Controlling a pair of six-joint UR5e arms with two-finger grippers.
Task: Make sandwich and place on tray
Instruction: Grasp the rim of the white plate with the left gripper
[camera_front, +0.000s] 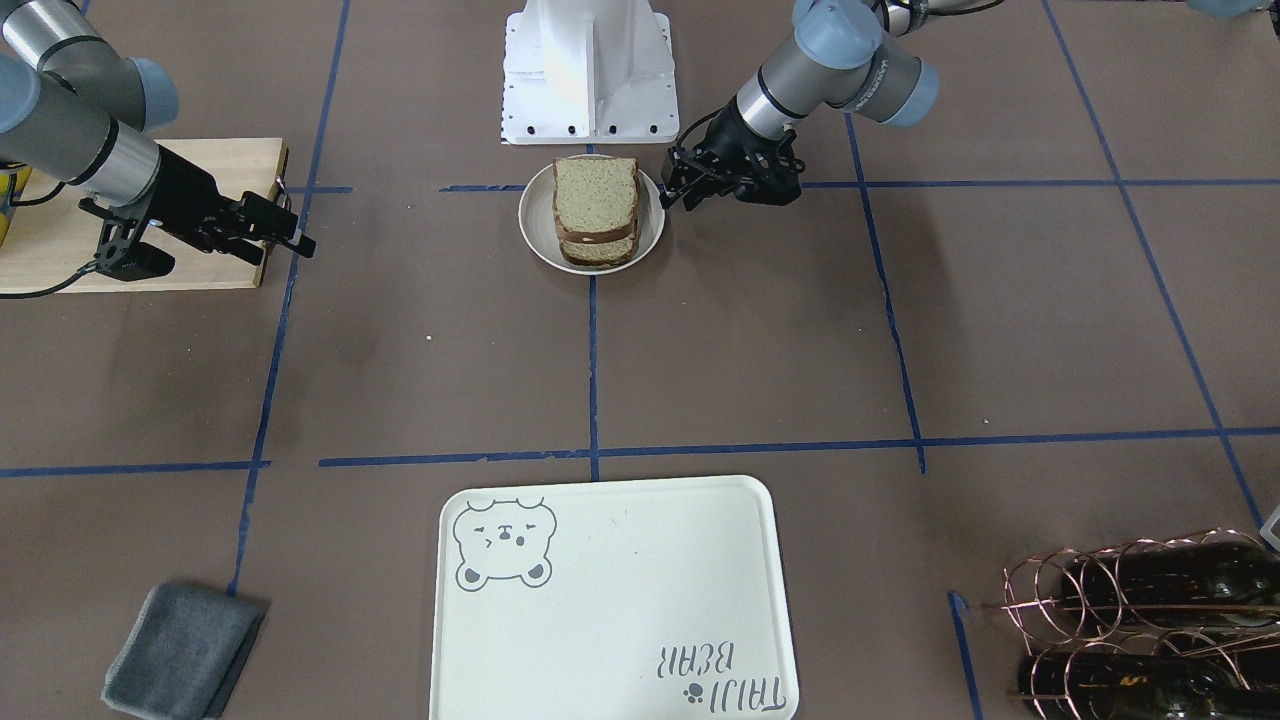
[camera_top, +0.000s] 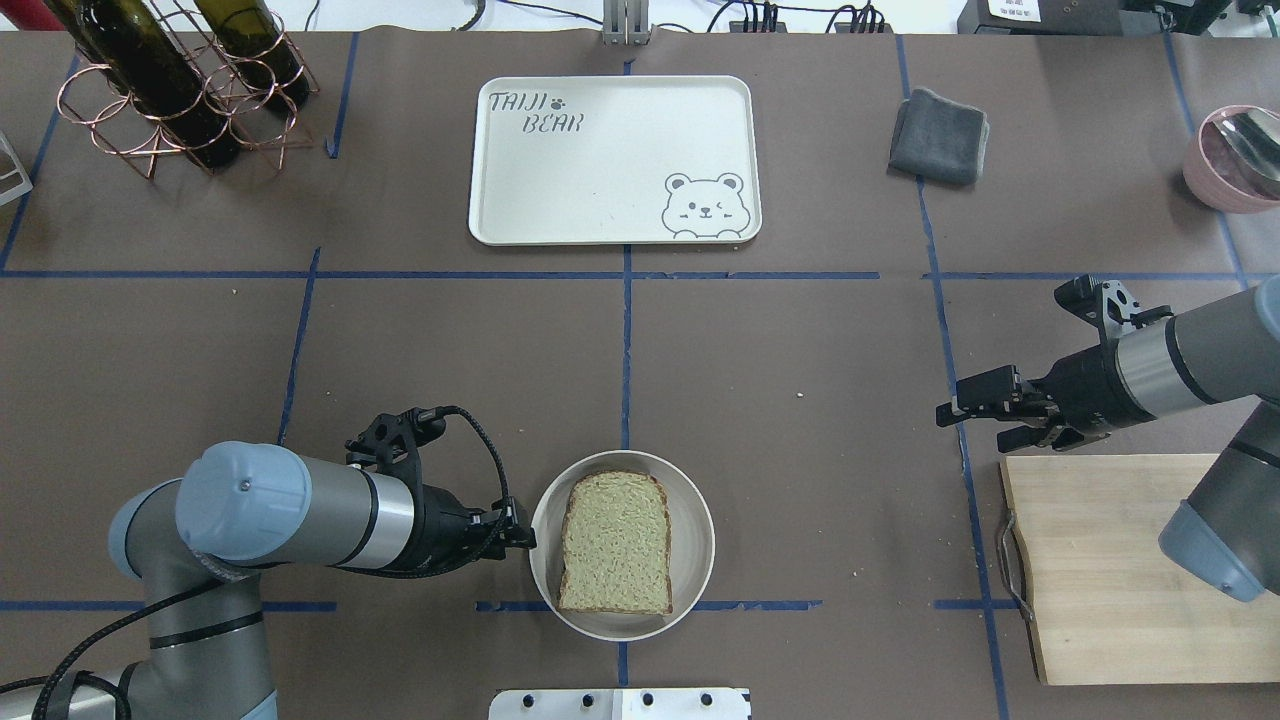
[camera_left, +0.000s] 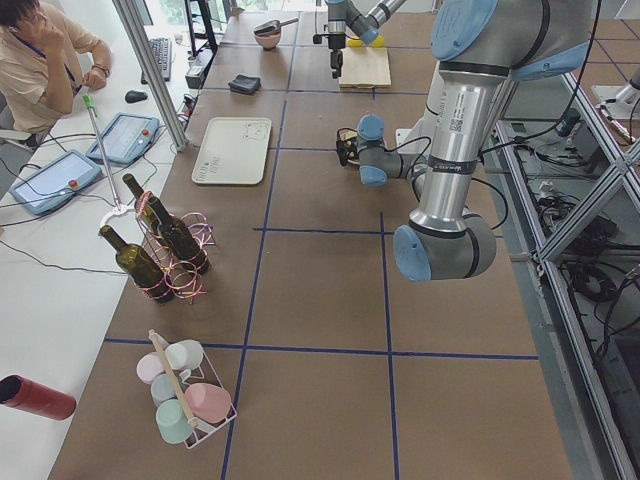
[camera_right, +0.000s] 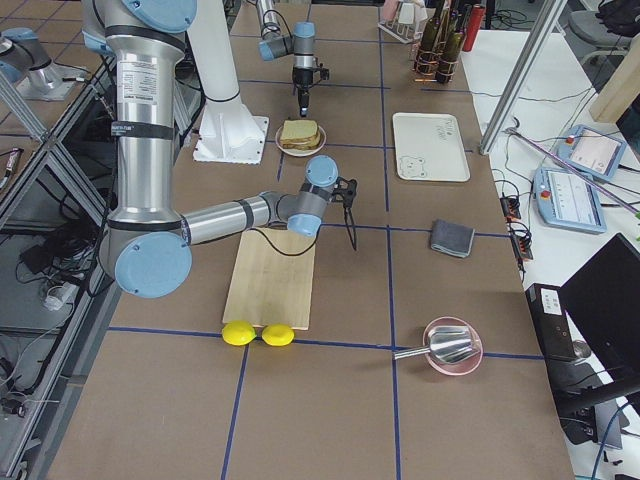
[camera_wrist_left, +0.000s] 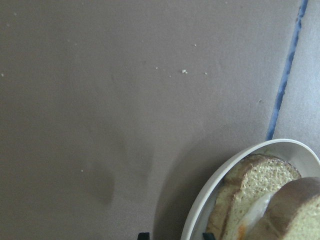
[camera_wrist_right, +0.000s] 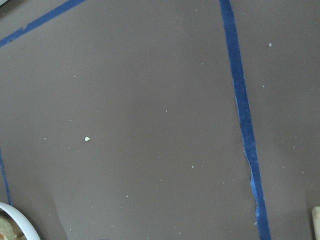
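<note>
Sandwich (camera_top: 615, 540): on plate (camera_top: 700, 560), near robot base, well apart from tray (camera_top: 610, 150). Left gripper (camera_top: 520, 537): fingers apart, at plate rim. Right gripper (camera_top: 965, 412): fingers apart, holding nothing, near board (camera_top: 1110, 570).

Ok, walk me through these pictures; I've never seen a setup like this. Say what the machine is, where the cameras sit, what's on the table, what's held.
This is a robot with two arms, each ending in a two-finger gripper. Two pictures look down on the table, one from behind the robot, one facing it; two look along it from either end; two come from wrist cameras. On the brown table are the sandwich on a white plate, a cream tray, a wooden cutting board, a grey cloth, racked wine bottles and a pink bowl. The left gripper is open at the plate's rim; the right gripper is open near the cutting board. Neither holds anything.
</note>
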